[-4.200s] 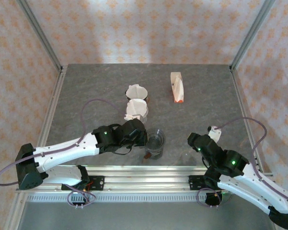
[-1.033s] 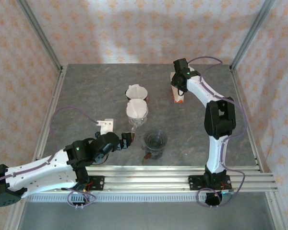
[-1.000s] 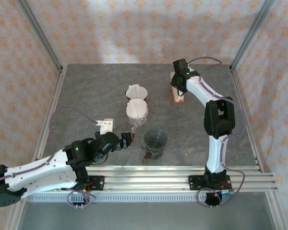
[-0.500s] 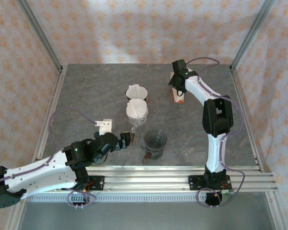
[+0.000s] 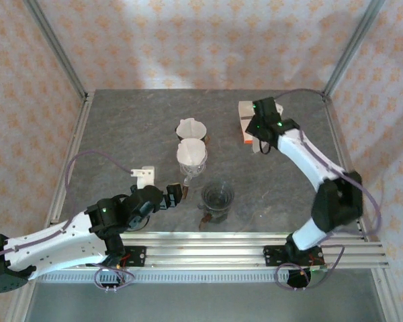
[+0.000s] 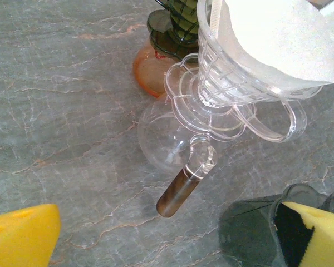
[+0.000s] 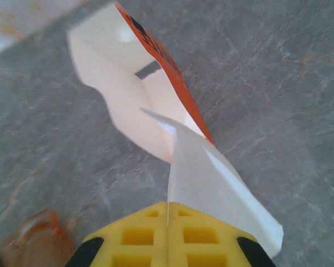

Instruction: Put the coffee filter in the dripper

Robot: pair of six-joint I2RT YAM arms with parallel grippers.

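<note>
The coffee filter (image 7: 211, 178) is clamped by one edge between the yellow pads (image 7: 128, 236) of my right pincer (image 7: 168, 214). The jaws are together on the paper, and the sheet fans out flat ahead of the fingertips. Just beyond it lies the orange-and-white filter pack (image 7: 136, 92) on the grey table (image 7: 278, 67). I cannot tell whether sheet and pack touch. From above, my right pincer (image 5: 258, 134) sits just beside that pack (image 5: 244, 117).

Well apart from this pincer stand two paper-lined drippers (image 5: 191, 154) and, farther off, an empty glass dripper (image 5: 217, 196), which I judge to be the target. My left pincer (image 5: 176, 194) rests near it with its jaws wide apart, holding nothing. One lined dripper (image 6: 239, 78) stands just ahead of its fingertips.

Recommended procedure:
1. Lift away from the pack and confirm that a single sheet follows.
2. Hold the clamp on the edge only, because crushing the cone will stop it from opening.
3. Carry the filter high over the lined drippers to avoid brushing them.
4. Lower it point first into the empty glass, and release once the paper rests on the wall.
</note>
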